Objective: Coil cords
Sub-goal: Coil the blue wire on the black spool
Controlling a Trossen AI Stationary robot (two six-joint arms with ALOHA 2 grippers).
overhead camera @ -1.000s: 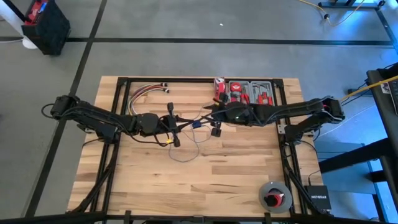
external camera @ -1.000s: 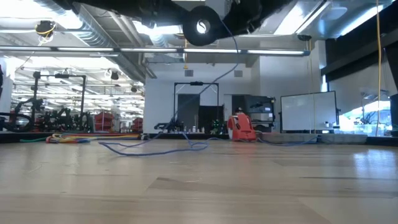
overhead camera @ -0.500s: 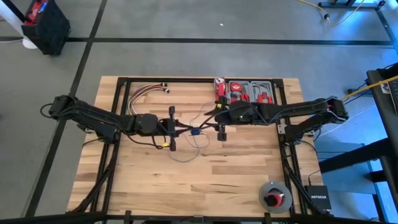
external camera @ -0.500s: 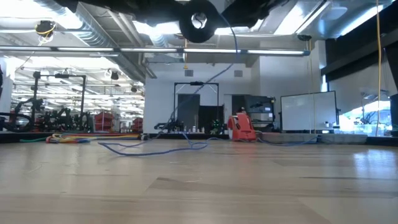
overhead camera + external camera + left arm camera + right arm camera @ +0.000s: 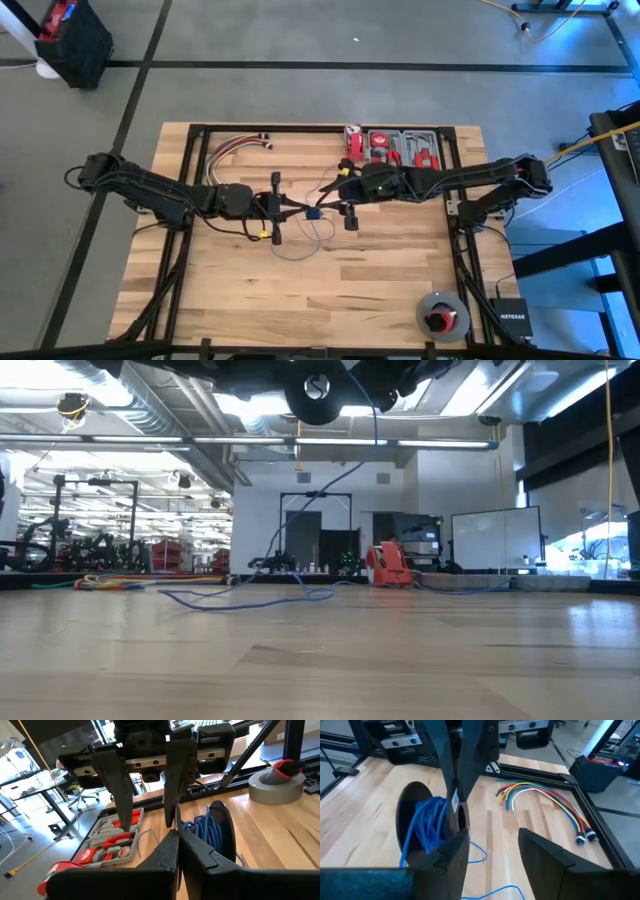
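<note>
Two dark arms meet over the middle of the wooden table (image 5: 240,290). At the far left edge of the table lies a bundle of red, yellow and white wires (image 5: 232,148), well apart from the work. The left gripper (image 5: 276,206) is above the table centre, and its fingers (image 5: 170,851) are pressed together with almost no gap; they appear to pinch the rim of a black spool (image 5: 223,830), but I cannot tell this for sure. The cord (image 5: 312,228) is a very thin blue wire, like a string. Part of it is wound in many turns on the spool, which hangs in the air between the two grippers. The other part falls down from the spool and lies on the wood in loose loops (image 5: 245,598), under and between the grippers. The right gripper (image 5: 347,198) is just beside the spool on the other side, with its fingers (image 5: 542,855) spread apart and holding nothing. Behind it, at the far edge, stands a tool case (image 5: 398,147) with red tools. A tape roll (image 5: 442,315) lies near the right front corner.
</note>
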